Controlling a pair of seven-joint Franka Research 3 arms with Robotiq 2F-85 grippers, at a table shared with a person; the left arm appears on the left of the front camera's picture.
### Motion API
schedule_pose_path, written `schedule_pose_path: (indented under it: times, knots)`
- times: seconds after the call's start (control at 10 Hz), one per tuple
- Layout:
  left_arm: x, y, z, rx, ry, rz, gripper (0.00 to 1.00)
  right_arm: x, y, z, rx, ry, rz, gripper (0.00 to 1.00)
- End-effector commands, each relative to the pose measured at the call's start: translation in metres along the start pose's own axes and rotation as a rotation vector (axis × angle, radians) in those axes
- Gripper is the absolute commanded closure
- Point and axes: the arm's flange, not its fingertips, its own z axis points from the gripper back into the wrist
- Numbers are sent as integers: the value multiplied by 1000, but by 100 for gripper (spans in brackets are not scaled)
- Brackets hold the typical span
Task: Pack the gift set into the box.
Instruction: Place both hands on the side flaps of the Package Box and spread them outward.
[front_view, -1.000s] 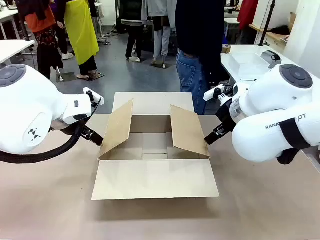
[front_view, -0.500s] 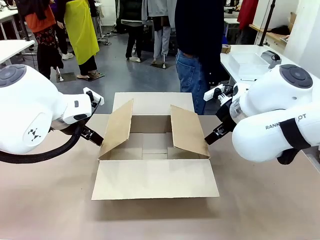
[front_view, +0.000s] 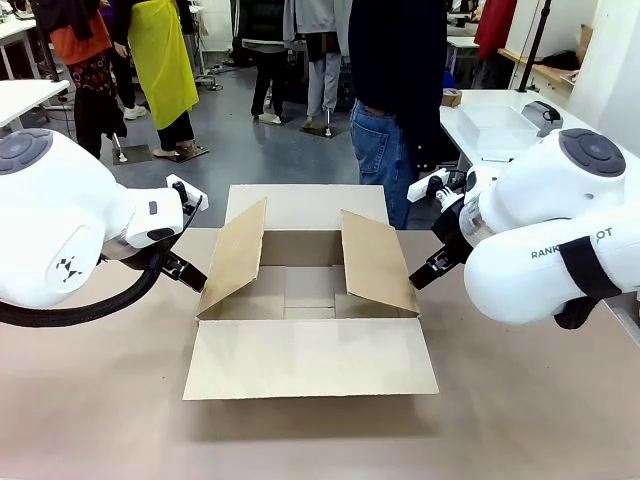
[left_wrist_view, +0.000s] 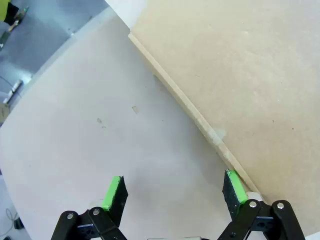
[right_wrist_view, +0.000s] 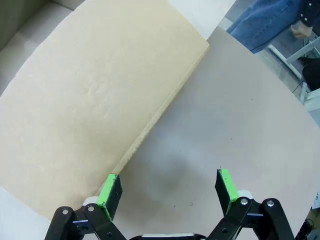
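Workshop-type room with a smooth grey-blue floor out back. Plain beige tabletop up front, a white worktable at the left edge, another white table on the right (clear plastic tub sitting on it), pale wall panel far right

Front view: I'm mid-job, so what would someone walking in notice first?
The box sits mid-table with all four flaps spread and its floor bare where it shows. Two white arms flank it, with the left fingers and right fingers open, each close beside a side flap. A person stands at the far edge, right behind the box.
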Motion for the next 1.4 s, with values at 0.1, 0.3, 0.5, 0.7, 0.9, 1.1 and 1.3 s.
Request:
schedule_pose_path:
  times: [0.1,0.3,0.5,0.7,0.9,1.1,1.3]
  knots:
    - [0,0,0,0,-1,-1,0,0,0,0,1,0,-1,0]
    - [0,0,0,0,-1,-1,0,0,0,0,1,0,-1,0]
    - [1,8,26,-2,-28,-17,0,5,-10,21,101,-8,-21,0]
    - [-11,41,109,95,-62,2,0,18,-43,97,100,56,-116,0]
    - [-34,56,190,15,-213,45,0,17,-68,165,212,25,-260,0]
    - [-67,74,237,-287,-241,110,0,-8,-116,219,335,-12,-559,0]
    - [-108,128,241,-568,-211,247,0,-60,-177,244,501,-101,-793,0]
